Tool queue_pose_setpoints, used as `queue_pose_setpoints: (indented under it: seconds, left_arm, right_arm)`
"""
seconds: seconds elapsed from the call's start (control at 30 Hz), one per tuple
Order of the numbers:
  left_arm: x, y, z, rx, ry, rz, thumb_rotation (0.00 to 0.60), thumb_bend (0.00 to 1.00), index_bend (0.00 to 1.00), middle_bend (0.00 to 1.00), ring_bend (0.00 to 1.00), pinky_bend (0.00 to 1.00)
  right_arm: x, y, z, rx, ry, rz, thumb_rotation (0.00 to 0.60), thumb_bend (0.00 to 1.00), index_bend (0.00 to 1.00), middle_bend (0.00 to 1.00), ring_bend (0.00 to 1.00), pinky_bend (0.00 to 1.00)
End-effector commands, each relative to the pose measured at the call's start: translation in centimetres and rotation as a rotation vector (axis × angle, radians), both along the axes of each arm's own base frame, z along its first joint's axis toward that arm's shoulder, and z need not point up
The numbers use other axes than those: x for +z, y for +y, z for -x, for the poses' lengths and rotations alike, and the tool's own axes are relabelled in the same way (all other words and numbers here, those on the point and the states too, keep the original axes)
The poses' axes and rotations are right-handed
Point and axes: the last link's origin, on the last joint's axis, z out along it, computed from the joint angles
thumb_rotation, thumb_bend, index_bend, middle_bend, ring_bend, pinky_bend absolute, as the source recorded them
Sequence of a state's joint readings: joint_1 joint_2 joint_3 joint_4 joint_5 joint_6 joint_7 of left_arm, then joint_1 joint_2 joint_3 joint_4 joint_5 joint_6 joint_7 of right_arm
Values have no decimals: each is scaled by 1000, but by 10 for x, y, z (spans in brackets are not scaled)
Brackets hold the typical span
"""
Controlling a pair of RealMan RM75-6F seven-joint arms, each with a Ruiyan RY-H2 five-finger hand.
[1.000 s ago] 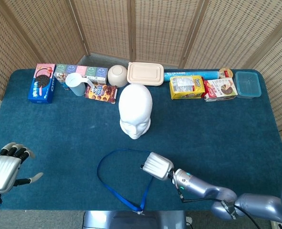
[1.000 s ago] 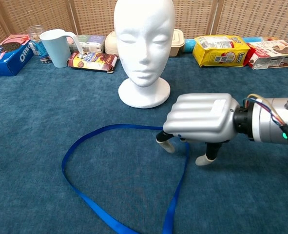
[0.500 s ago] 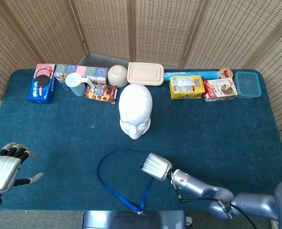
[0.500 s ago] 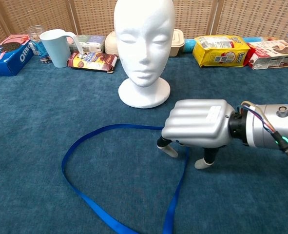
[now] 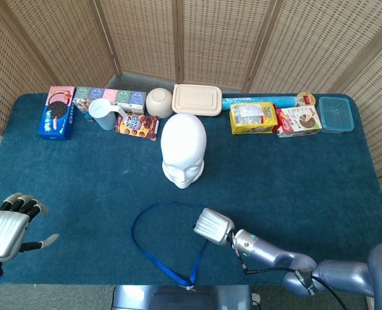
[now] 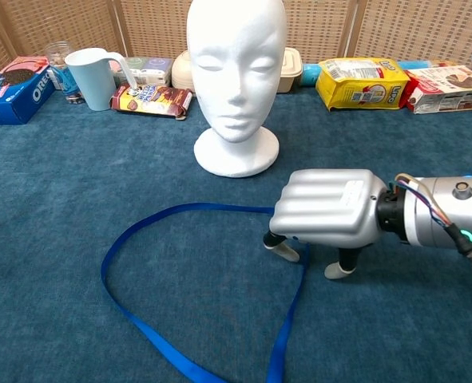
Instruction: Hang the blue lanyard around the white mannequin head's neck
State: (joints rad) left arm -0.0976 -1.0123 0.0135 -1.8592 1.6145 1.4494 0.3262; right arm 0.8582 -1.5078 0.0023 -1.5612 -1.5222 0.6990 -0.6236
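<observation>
Head view: blue lanyard [image 5: 153,242] lying flat as an open loop on the blue tablecloth [image 5: 294,174], near edge of the table, in front of the white mannequin head [image 5: 183,150] and apart from its base. Right hand [image 5: 212,225] palm-down over the loop's right-hand corner; fingers hidden beneath the shell, so grip cannot be judged here. Left hand [image 5: 10,225] at the left table edge, well apart from the lanyard, fingers spread, holding nothing. Along the far edge: Oreo box [image 5: 56,112], white pitcher [image 5: 104,113], beige lidded container [image 5: 198,99], yellow snack bag [image 5: 253,118], blue lidded box [image 5: 336,113]. Chest view: right hand [image 6: 325,216] low over the strap, fingertips [image 6: 284,249] down on the cloth just beside or on the ribbon where it bends; whether the strap is actually pinched cannot be told. Left hand absent from this view. Step in hand, by judgement: securing the strap. To do well, close fingertips fully under the flat ribbon before lifting; raise high enough to clear the crown; keep the loop spread wide, possibly with the left hand. Only the chest view shows fingertip contact and the mannequin's base; only the head view shows the whole loop and the left hand.
</observation>
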Motion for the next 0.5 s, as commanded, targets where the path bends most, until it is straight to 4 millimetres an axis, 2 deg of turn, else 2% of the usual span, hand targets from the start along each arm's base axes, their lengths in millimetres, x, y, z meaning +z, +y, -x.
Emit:
queue_pose_setpoints:
  seconds: [0.03, 0.5]
  left_arm:
    - [0, 0, -1, -2, 0, 1, 354, 72, 425, 395, 258, 192]
    - [0, 1, -1, 0, 9, 6, 352, 73, 426, 395, 258, 192]
  right_arm:
    - [0, 0, 0, -2, -5, 0, 600, 233, 503, 933, 1000, 1000]
    - [-3, -3, -1, -10, -20, 7, 600, 246, 522, 933, 1000, 1000]
